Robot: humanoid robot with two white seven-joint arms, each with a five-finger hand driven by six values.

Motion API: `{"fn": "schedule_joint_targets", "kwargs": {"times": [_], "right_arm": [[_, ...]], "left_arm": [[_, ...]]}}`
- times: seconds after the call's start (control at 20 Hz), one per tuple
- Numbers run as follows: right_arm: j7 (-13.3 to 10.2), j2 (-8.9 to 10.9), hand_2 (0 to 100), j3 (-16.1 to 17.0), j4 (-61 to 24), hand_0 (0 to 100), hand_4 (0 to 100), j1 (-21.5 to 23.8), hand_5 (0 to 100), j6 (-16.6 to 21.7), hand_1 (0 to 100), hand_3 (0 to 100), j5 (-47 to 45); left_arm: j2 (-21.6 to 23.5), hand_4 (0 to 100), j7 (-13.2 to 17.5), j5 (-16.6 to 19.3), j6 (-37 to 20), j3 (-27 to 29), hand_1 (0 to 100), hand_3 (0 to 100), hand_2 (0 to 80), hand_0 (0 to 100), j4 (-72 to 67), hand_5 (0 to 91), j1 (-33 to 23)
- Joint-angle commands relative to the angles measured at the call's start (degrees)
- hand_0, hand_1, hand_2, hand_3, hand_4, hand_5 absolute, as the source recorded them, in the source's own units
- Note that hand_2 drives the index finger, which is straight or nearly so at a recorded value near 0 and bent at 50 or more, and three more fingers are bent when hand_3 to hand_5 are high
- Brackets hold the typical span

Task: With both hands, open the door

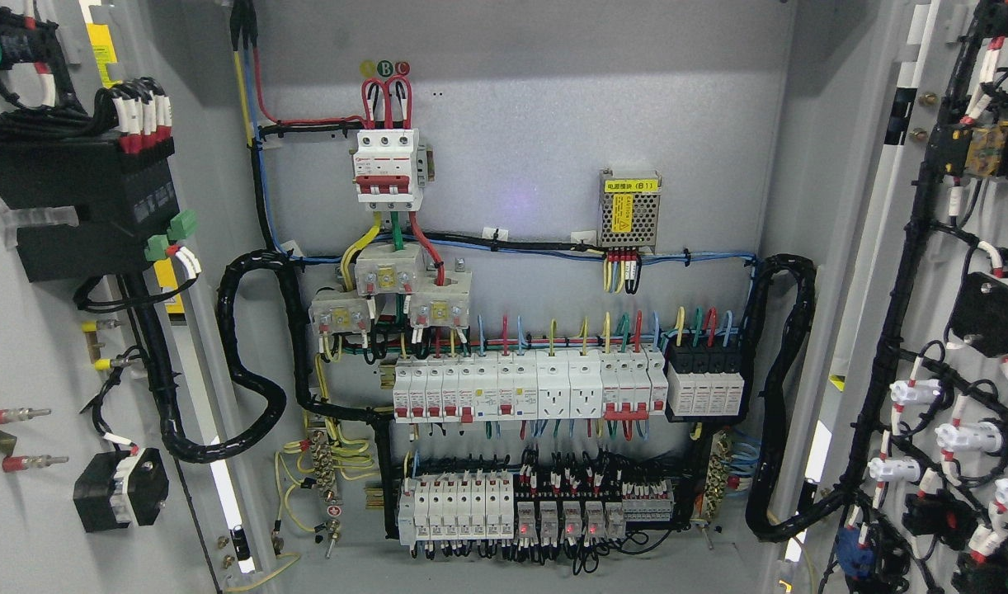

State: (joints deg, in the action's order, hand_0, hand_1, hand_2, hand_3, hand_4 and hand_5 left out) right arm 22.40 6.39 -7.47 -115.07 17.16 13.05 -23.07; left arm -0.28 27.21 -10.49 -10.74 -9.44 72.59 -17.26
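Neither robot hand of mine is in view, so I cannot tell their state. Both doors already stand wide open: left door (34,346) fills the left edge of the frame, right door (949,272) the right edge. They look like stiff, heavy steel, best held by a bare edge. Wired parts cover their inner faces. Centre frame, breakers (471,388) and cables (248,388) crowd the cabinet (537,124).

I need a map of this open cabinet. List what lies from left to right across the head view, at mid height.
Left door's inner face → looped black cable bundle → row of white breakers → black module block → second black cable bundle → right door with wired components. No robot hand shows.
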Motion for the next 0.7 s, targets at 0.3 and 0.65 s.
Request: {"fn": "schedule_joint_targets", "kwargs": {"times": [0.3,0.65], "right_arm": [[0.01,10.22,0,11.95,-4.72,22,0,7.97,0,10.50,1,0,-0.66],[-0.16,10.22,0,13.10,-4.81,22,0,7.80,0,10.59,1,0,-11.20]], "left_arm": [[1.25,0,1.00,0.30,-14.91,5.03,0,0,0.0,0,39.99,0.0,-3.48],[1.68,0,1.09,-3.21,-15.37,14.00,0,0,0.0,0,40.70,0.0,-3.92]]}}
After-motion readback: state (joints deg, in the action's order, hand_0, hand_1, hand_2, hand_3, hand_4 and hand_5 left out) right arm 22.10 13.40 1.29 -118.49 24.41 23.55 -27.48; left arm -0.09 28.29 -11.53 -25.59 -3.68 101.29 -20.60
